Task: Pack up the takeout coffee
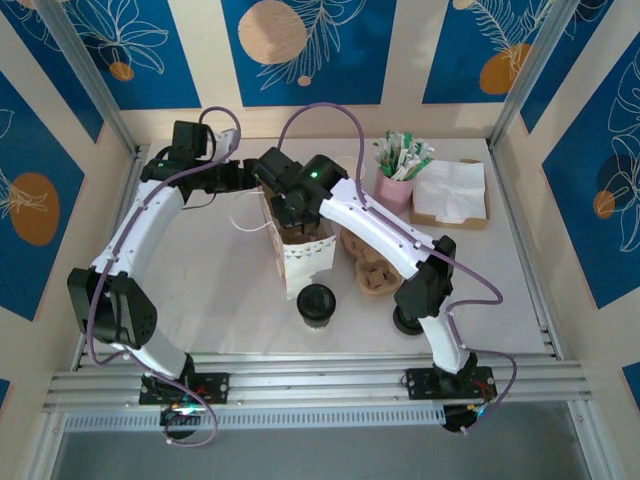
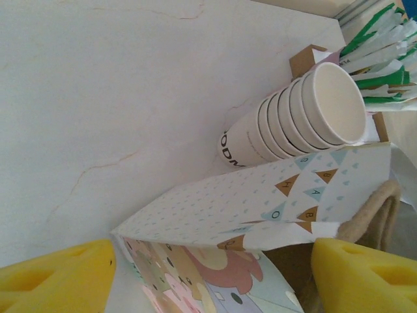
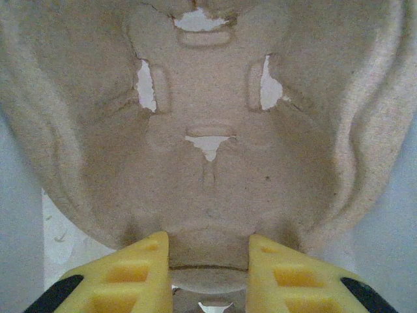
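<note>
The coffee [image 1: 316, 303] stands upright on the bench [image 1: 490, 290] with its round black lid facing straight up, so its long axis is vertical and a grasp would have to come from above or around the paper wall. It sits at 6 o'clock of the gift bag [image 1: 305, 262], just beside the bag's foot, on the side toward the arm bases. The right end effector [image 1: 293, 220] hangs over the bag's open mouth, so the cup lies at 6 o'clock from it and lower down. Its fingers stand narrow, pinched on the rim of a pulp cup carrier [image 3: 208, 169] held at the bag's mouth. The left end effector [image 1: 266, 192] is at the bag's 10 o'clock corner, farther from the cup and with the bag between them. In its wrist view its fingers [image 2: 55, 280] stand wide to either side of the bag's top edge, and whether they press on the paper cannot be told. By position the right arm is the nearer, but it is loaded. The likely order is to let the carrier go first, then draw back toward 6 o'clock and come down to lid height. The risk is brushing the bag, since cup and bag stand so close
</note>
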Motion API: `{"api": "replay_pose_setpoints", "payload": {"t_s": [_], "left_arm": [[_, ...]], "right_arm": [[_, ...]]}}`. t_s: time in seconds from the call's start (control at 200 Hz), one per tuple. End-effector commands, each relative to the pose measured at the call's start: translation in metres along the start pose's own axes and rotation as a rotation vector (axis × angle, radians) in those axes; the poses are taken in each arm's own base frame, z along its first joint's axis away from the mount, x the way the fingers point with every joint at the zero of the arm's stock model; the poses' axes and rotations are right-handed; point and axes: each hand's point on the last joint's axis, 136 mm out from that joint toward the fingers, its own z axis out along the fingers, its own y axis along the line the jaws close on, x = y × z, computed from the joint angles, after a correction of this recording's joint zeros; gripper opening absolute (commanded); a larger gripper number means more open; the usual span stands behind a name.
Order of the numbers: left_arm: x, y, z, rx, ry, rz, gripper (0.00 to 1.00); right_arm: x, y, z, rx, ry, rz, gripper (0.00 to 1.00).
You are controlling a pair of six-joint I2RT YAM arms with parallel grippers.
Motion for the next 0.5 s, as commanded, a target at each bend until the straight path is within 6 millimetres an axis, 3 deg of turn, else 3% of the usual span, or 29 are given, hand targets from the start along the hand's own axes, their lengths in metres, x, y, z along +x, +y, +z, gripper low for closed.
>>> {"api": "replay_pose_setpoints", "payload": {"t_s": [0.0,0.495], "left_arm": [[-0.007,0.004,-0.001,-0.047,-0.015,0.021,0.79],[-0.012,0.016,0.008,-0.058,-0.117,-0.080,0.79]], "right_arm": [[0.011,-0.003,-0.016,-0.026,0.031,-0.013,0.29],[0.018,0.004,-0.011,-0.044,0.060,-0.046,0.28]]}}
